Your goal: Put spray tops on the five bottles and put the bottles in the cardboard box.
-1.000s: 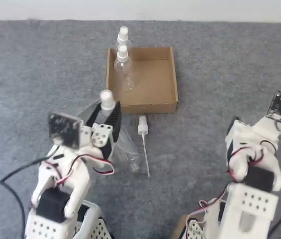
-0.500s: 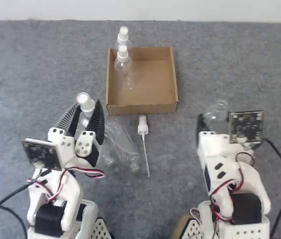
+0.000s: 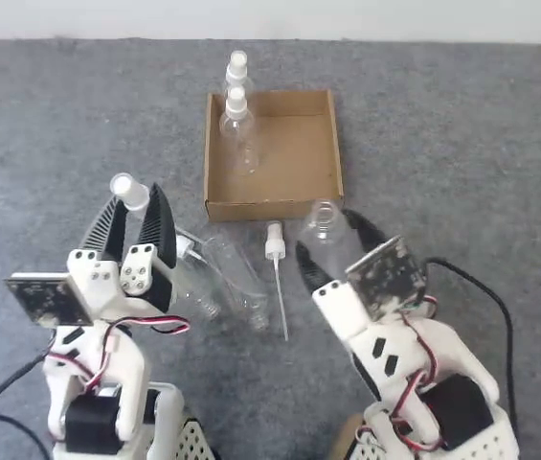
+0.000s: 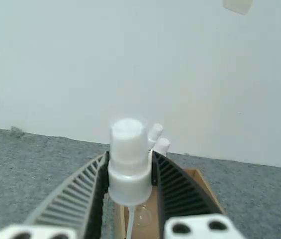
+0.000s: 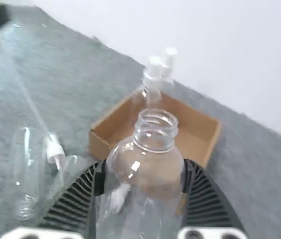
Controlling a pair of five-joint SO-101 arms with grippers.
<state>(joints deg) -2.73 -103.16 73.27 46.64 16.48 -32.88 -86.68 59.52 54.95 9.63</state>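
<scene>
My left gripper point(image 3: 132, 199) is shut on a white spray top point(image 3: 128, 188), held above the carpet left of the cardboard box point(image 3: 272, 206); its dip tube hangs down. In the left wrist view the spray top point(image 4: 129, 144) stands upright between the jaws of the left gripper point(image 4: 129, 160). My right gripper point(image 3: 326, 236) is shut on an uncapped clear bottle point(image 3: 323, 218), just in front of the box's near right corner. The bottle point(image 5: 150, 149) is upright, neck open, in the right gripper point(image 5: 145, 173). One capped bottle point(image 3: 238, 129) stands in the box; another point(image 3: 237, 67) is at its far left corner.
A loose spray top point(image 3: 275, 243) with a long tube lies on the grey carpet in front of the box. Two uncapped clear bottles point(image 3: 235, 280) lie beside it, between the arms. Open carpet lies to the left and right of the box.
The left arm has swung left, carrying the spray top. The right arm has swung left toward the middle, bringing the bottle near the box's front right corner.
</scene>
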